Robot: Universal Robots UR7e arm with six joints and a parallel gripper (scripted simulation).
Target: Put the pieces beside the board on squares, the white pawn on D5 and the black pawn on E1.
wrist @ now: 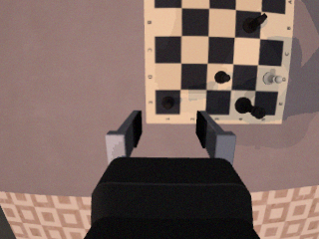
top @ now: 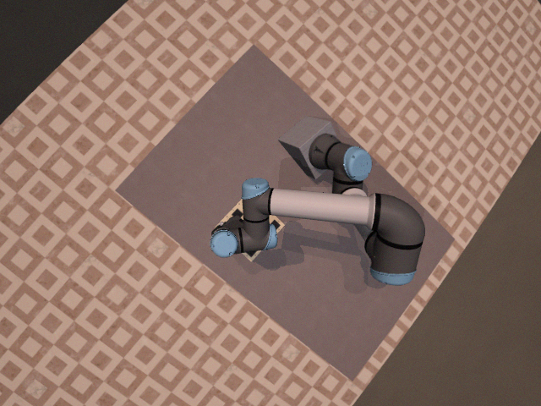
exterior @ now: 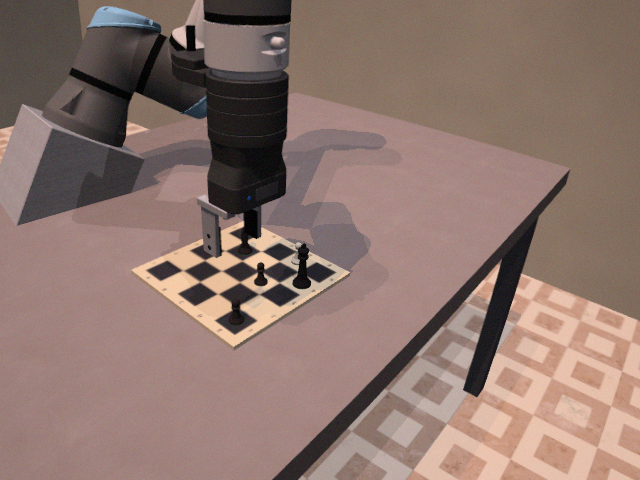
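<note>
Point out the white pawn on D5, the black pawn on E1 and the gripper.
White pawn (exterior: 296, 259) (wrist: 268, 78): exterior and wrist views, on its base.
Black pawn (exterior: 236, 317) (wrist: 167, 103): exterior and wrist views, on its body.
Gripper (exterior: 232, 246) (wrist: 168, 121): exterior and wrist views, midway between its fingertips.

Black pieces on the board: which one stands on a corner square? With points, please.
The black pawn (exterior: 236, 313) (wrist: 168, 103) on E1 (exterior: 247, 320) (wrist: 159, 110); the other black pieces (exterior: 302, 277) (wrist: 243, 105) stand away from corners.
</note>
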